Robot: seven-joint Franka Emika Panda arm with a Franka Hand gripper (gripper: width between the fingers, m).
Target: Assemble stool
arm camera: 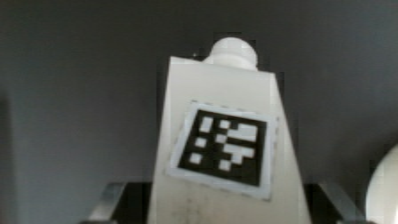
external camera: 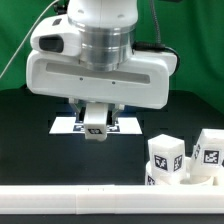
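My gripper (external camera: 95,128) hangs over the middle of the black table, shut on a white stool leg (external camera: 95,122) with a black-and-white tag. In the wrist view that leg (arm camera: 222,120) stands between my two dark fingers (arm camera: 125,200), its rounded peg end pointing away from me. At the exterior view's lower right sits the white round seat (external camera: 182,178). Two tagged legs (external camera: 166,153) rise from it. A white curved edge (arm camera: 384,185) at the wrist view's border may be that seat.
The marker board (external camera: 62,126) lies flat on the table behind the held leg. A long white bar (external camera: 90,203) runs along the front edge. Green cloth hangs behind the table.
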